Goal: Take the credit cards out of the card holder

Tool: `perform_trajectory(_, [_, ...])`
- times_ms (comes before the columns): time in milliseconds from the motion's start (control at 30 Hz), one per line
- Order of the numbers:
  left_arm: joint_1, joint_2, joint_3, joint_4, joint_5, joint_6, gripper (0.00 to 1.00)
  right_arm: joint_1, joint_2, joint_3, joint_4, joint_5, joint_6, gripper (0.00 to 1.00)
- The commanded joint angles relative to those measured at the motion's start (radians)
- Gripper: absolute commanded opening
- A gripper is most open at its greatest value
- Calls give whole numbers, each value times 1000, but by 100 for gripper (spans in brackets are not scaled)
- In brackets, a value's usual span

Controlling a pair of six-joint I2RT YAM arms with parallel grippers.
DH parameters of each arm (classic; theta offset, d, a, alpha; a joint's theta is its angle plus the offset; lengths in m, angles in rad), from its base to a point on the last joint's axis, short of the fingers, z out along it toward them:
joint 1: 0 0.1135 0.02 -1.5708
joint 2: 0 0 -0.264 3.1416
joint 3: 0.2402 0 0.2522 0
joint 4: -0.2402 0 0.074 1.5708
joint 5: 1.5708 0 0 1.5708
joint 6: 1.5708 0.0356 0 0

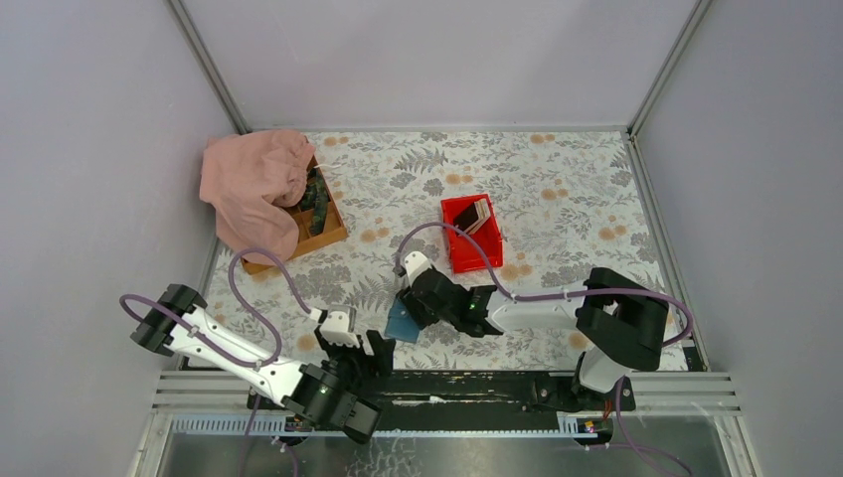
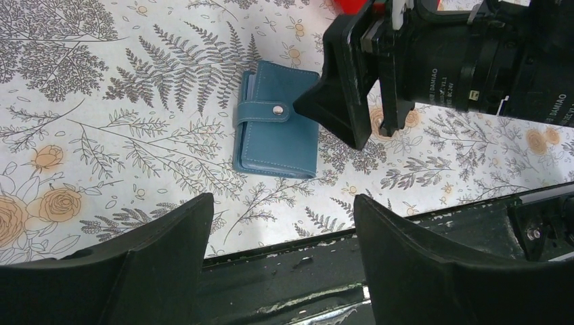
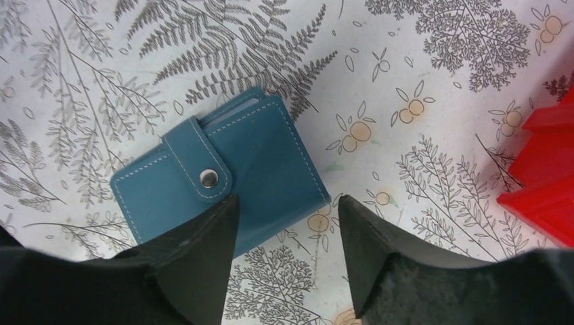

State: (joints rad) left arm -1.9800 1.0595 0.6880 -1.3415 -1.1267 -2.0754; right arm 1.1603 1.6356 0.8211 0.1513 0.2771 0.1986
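The card holder point(image 1: 401, 320) point(image 2: 277, 128) point(image 3: 264, 156) is a blue wallet lying flat on the floral tablecloth, its strap snapped shut. Pale card edges show at its open side. My right gripper point(image 1: 416, 301) point(image 3: 288, 203) hovers just over the wallet's back right corner, jaws apart and holding nothing; one of its fingers point(image 2: 338, 101) points down at the wallet's right edge. My left gripper point(image 1: 363, 343) point(image 2: 284, 203) stands open at the table's front edge, a little short of the wallet. Dark and tan credit cards point(image 1: 480, 214) lean inside the red bin.
The red bin point(image 1: 459, 243) point(image 3: 541, 196) stands just behind and right of the wallet. A wooden box point(image 1: 333, 234) draped with a pink cloth point(image 1: 253, 184) sits at the back left. A black rail point(image 2: 304, 271) runs along the table's near edge.
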Motion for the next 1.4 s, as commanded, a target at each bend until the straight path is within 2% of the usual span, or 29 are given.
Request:
perform_trajectory(0, [-3,6,14,-37,-31,-465,82,-2,-17,-11,39,34,-10,68])
perform_trajectory(100, [-3,-9,12,-32,-34,-455,82,-16,4,4,8,18,-15,67])
perform_trajectory(300, [-3,-48,-12,13,-40,-419,81,-17,22,6,12,-58,-9,48])
perform_trajectory(467, [-3,-44,-3,13,-38,-405,81,-18,37,11,4,-73,3,9])
perform_trajectory(533, [-3,-35,-1,13,-44,-398,80,-19,32,11,-6,-53,5,1])
perform_trajectory(567, [-3,-32,0,12,-45,-392,80,-19,31,12,-13,-42,2,0])
perform_trajectory(700, [-3,-30,1,-13,-51,-374,77,-20,-19,24,-55,20,-6,1])
perform_trajectory(733, [-3,-45,3,-30,-49,-373,78,-19,-32,27,-66,22,-3,7])
perform_trajectory(800, [-3,-93,11,-62,-52,-349,78,-20,-73,18,-59,-7,0,30])
perform_trajectory(867, [-3,-157,25,-83,-60,-290,78,-19,-116,0,-31,-57,1,43])
perform_trajectory(967, [-2,-254,46,-109,-58,-213,78,-15,-130,17,-29,-110,-7,46])
perform_trajectory(1100, [-2,-328,48,-95,-58,-144,78,21,-33,132,-95,-111,-44,48])
perform_trajectory(1200, [-2,-307,53,-101,-53,-145,78,40,45,190,-126,-91,-49,49])
perform_trajectory(1367, [5,-250,83,-110,-39,-119,78,41,65,162,-88,-100,-31,49])
